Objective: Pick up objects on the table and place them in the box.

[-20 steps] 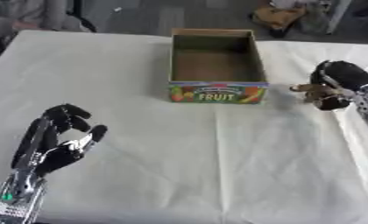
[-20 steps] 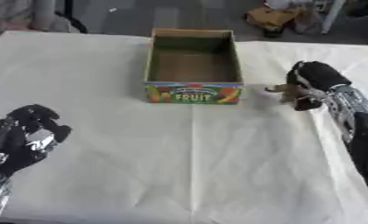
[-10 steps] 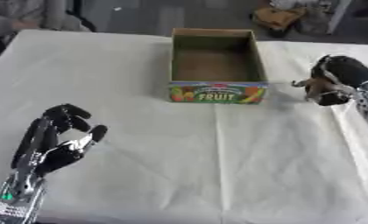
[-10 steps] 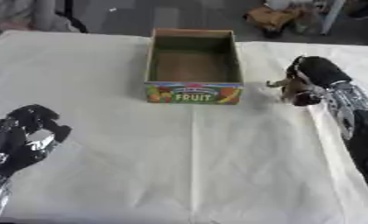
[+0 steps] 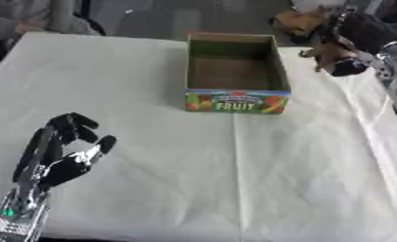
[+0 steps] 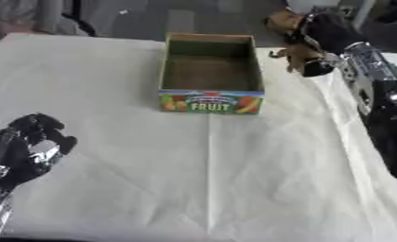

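1. A lab or workroom set up for testing, to judge by the staging.
2. A table (image 5: pixel 152 118) under a creased white cloth holds 1 cardboard fruit box (image 5: pixel 235 75).
3. A grey floor (image 5: pixel 152 19) lies beyond.

Both hands were black: the left hand (image 5: pixel 57 158) showed silver patches, and the right hand (image 6: pixel 330 35) joined a silver-jointed forearm.
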